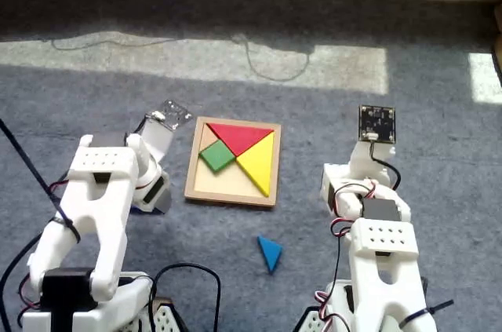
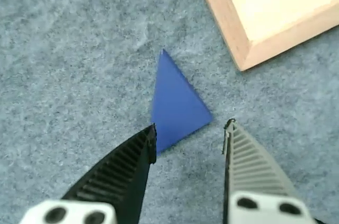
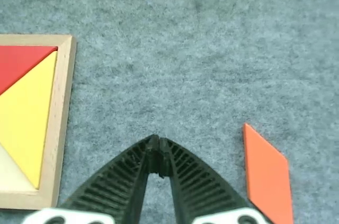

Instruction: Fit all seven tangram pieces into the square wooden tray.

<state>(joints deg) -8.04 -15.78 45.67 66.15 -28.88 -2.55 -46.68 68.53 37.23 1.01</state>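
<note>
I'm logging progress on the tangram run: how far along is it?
Done: the red triangle, green square and yellow triangle lie in the wooden tray. In hand: the left gripper is open, straddling a dark blue triangle on the carpet by a tray corner. Left: that piece, the light blue triangle and the orange parallelogram beside the shut right gripper, at least.
</note>
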